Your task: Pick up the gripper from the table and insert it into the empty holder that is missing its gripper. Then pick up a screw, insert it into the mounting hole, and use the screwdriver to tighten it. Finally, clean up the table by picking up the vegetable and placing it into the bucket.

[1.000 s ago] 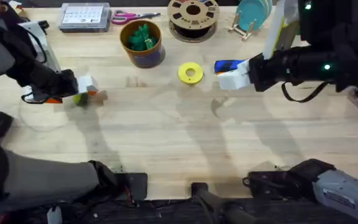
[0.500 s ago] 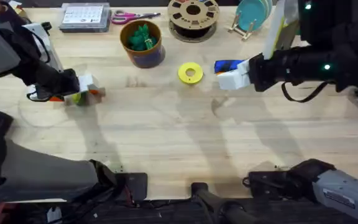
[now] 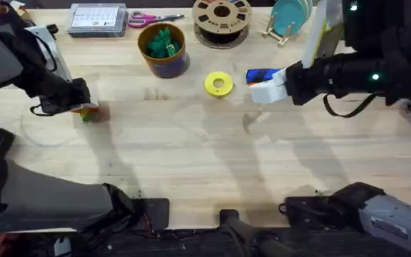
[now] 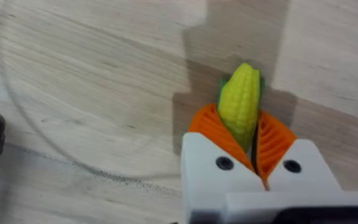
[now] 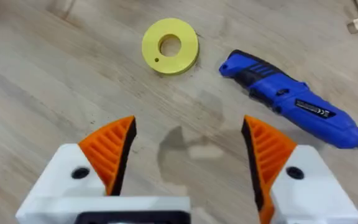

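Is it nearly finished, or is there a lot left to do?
Probably close to the end. Both of the right gripper's white mounts carry orange tips, and the blue screwdriver lies on the table, so the repair looks done, with a dark screw head visible in each mount. In hand: the left gripper is closed on the toy corn. Left: carrying it to the bucket, which already holds something green.
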`<control>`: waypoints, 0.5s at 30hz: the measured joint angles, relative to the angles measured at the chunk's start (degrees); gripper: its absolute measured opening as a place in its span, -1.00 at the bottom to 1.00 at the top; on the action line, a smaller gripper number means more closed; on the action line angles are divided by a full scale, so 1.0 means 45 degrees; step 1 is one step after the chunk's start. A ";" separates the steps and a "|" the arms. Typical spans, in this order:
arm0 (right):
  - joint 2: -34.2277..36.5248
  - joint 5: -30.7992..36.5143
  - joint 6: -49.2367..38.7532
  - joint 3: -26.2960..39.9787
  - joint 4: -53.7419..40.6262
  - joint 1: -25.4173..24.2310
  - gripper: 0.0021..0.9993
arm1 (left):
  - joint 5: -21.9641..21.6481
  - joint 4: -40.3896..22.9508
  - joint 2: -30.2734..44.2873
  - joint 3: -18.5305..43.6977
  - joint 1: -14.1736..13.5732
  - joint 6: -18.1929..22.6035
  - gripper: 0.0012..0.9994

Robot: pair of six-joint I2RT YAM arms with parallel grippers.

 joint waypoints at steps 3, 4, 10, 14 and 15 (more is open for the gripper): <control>0.0004 0.0000 0.0000 0.0000 0.0000 0.0000 1.00 | 0.0075 0.0034 0.0004 0.0000 0.0005 0.0000 -0.96; 0.0004 0.0000 0.0000 0.0000 0.0005 0.0000 1.00 | 0.0100 0.0041 0.0000 0.0000 0.0015 -0.0003 -0.96; 0.0004 0.0000 0.0000 0.0000 0.0000 0.0000 1.00 | 0.0768 -0.0126 0.0029 0.0331 0.0049 -0.0005 -0.96; 0.0004 0.0000 0.0000 0.0000 0.0002 0.0000 1.00 | 0.1802 -0.0380 -0.0033 0.1442 -0.0003 -0.0005 -0.96; 0.0004 0.0000 0.0000 0.0000 0.0000 0.0000 1.00 | 0.2064 -0.0408 -0.0120 0.1735 -0.0043 -0.0005 -0.96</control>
